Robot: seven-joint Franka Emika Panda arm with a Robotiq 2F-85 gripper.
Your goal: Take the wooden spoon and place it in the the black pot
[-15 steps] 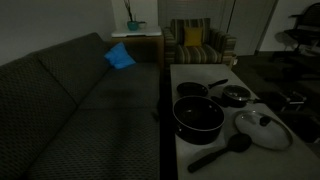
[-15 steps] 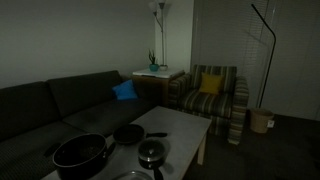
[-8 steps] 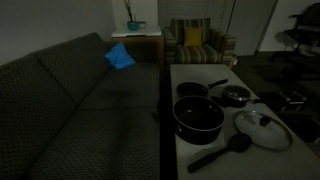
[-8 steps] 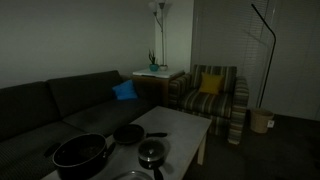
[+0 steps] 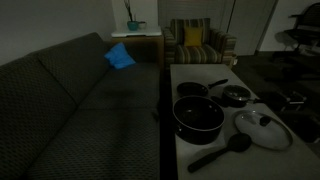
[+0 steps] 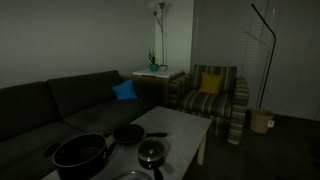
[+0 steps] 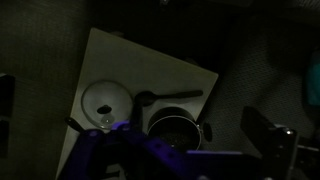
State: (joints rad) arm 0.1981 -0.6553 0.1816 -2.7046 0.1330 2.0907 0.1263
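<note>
Above the table [image 7: 150, 68], the fingers [image 7: 268, 128] of the gripper [image 7: 138, 118] are standing wide apart, holding nothing. Below, the spoon [image 7: 170, 96] is lying flat on the table, outside the pot [image 7: 176, 128], its head just beside the lid [image 7: 104, 100] and its handle running near the pot's rim.

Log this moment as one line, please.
wooden spoon: on table beside black pot | pot: no spoon inside | pickup: not started

Home living room: sofa [image 5: 70, 100], armchair [image 6: 215, 95], floor lamp [image 6: 158, 30].
</note>
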